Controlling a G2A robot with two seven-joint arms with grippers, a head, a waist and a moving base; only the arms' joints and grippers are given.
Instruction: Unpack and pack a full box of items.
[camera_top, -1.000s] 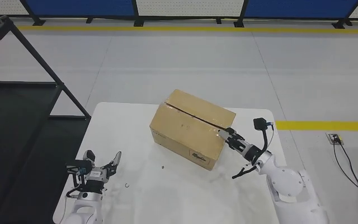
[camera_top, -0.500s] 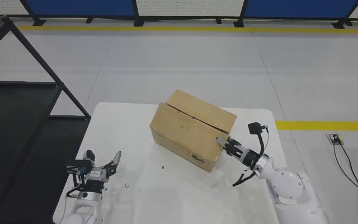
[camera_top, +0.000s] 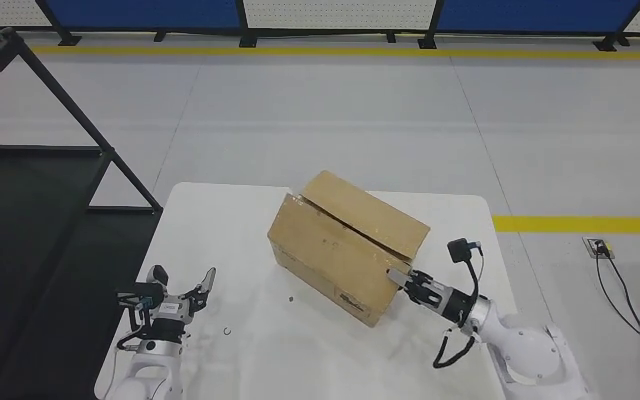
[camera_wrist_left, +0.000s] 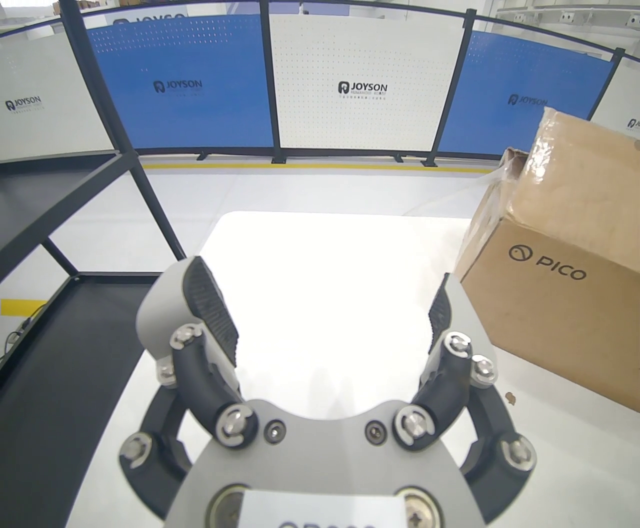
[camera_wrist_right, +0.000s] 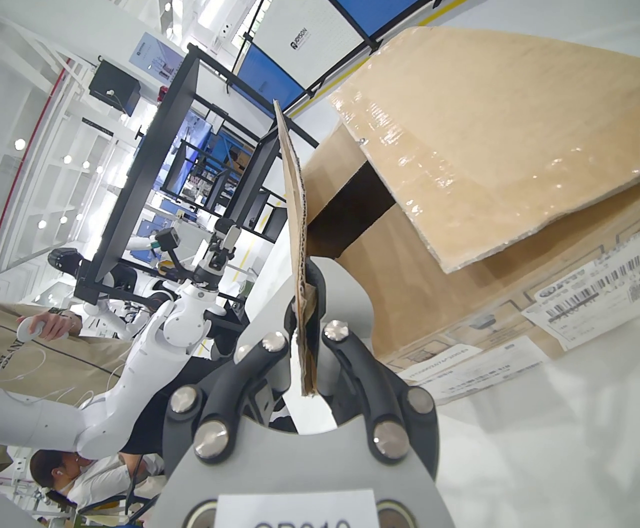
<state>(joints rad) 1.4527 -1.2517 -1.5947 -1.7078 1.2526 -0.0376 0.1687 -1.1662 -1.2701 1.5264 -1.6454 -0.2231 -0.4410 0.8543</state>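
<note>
As I judge it, you are early in the task. The cardboard box (camera_top: 345, 245) sits skewed in the middle of the white table (camera_top: 250, 350), with its top flaps lying nearly shut and its contents hidden. Your right gripper (camera_wrist_right: 306, 320) is at the end of the box nearest that arm. Its jaws are pressed together on the edge of a side flap (camera_wrist_right: 294, 200), which stands out from the body with a dark gap behind it. Your left gripper (camera_wrist_left: 327, 300) is at the near-left part of the table, well apart from the box, jaws spread wide and holding nothing. So the opening has begun, while taking the items out and all the repacking are left. The box is plain brown corrugated board with stiff flat panels, and the fluted core shows along the cut edge of the pinched flap. Glossy, wrinkled clear tape (camera_wrist_right: 450, 145) covers the upper flap, and paper labels (camera_wrist_right: 580, 295) are stuck on the end wall. The pads (camera_wrist_left: 210, 305) on the left jaws are black and ribbed.
</note>
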